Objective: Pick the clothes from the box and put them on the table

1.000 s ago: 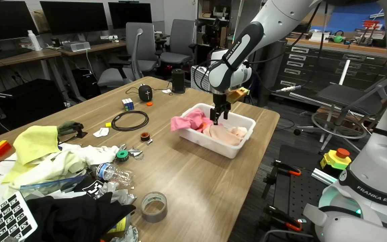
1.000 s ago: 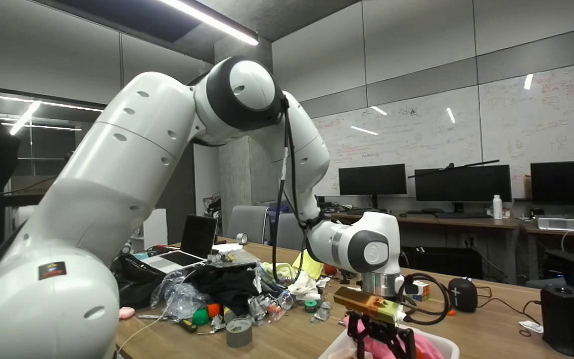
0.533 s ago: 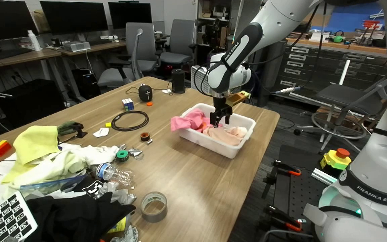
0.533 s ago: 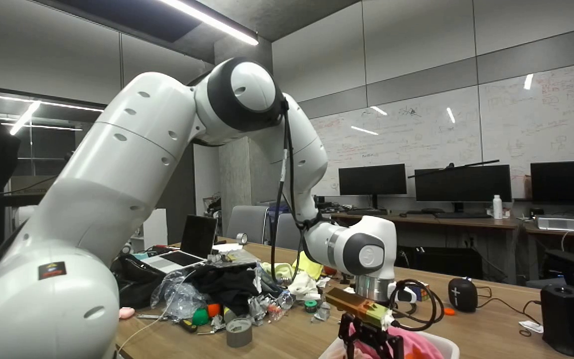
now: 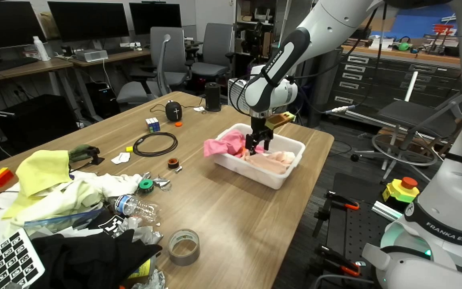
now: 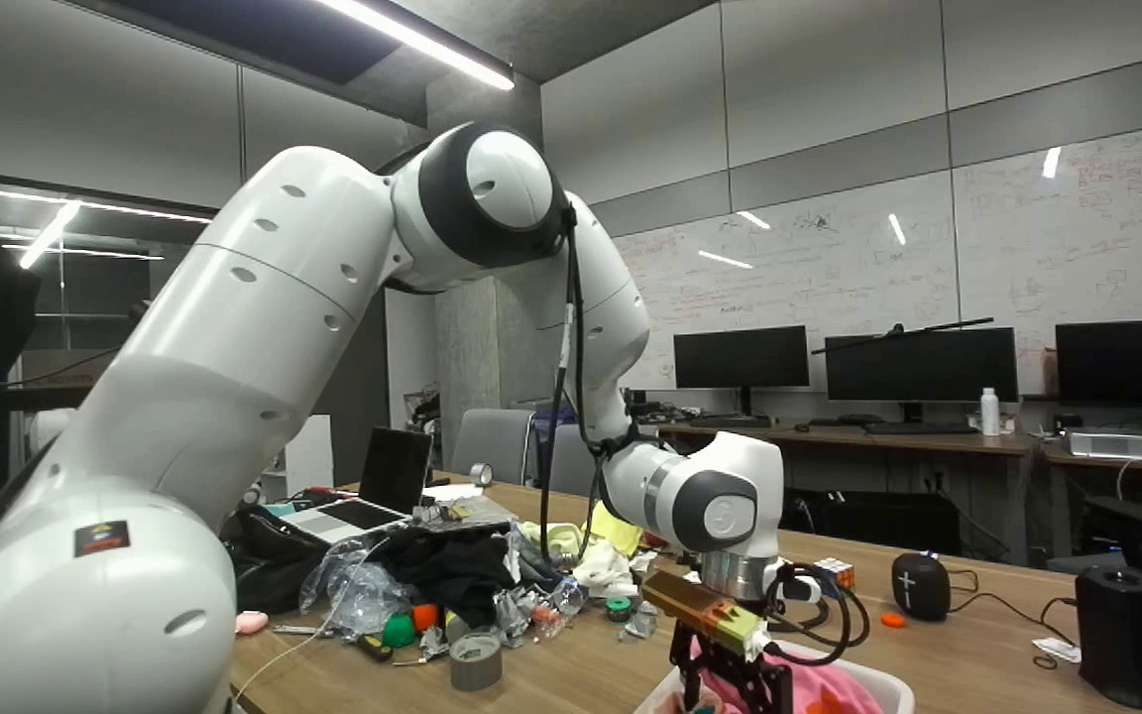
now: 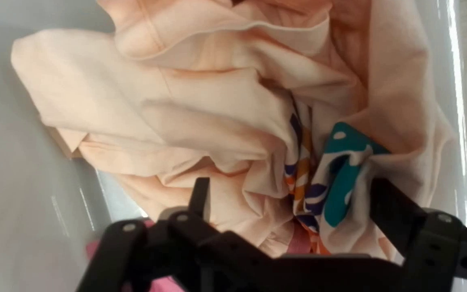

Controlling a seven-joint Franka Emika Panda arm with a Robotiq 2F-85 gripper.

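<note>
Jaws spread w/ nothing held, the gripper [image 7: 292, 194] hangs low over the peach garment [image 7: 201, 105] in the white box [image 5: 251, 171], pink garment [image 5: 227, 143] part-draped over its rim. Pick step prob. in hand; next move likely calls for a pinch, then transfer to table [image 5: 215, 206].

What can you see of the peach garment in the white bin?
The peach garment looks like thin, soft cloth, mostly plain, with visible seams and some teal, orange and dark purple print. It lies crumpled and folded over itself inside the white bin, beside the pink garment. The open tool straddles its printed folds; whether it touches them is unclear.
</note>
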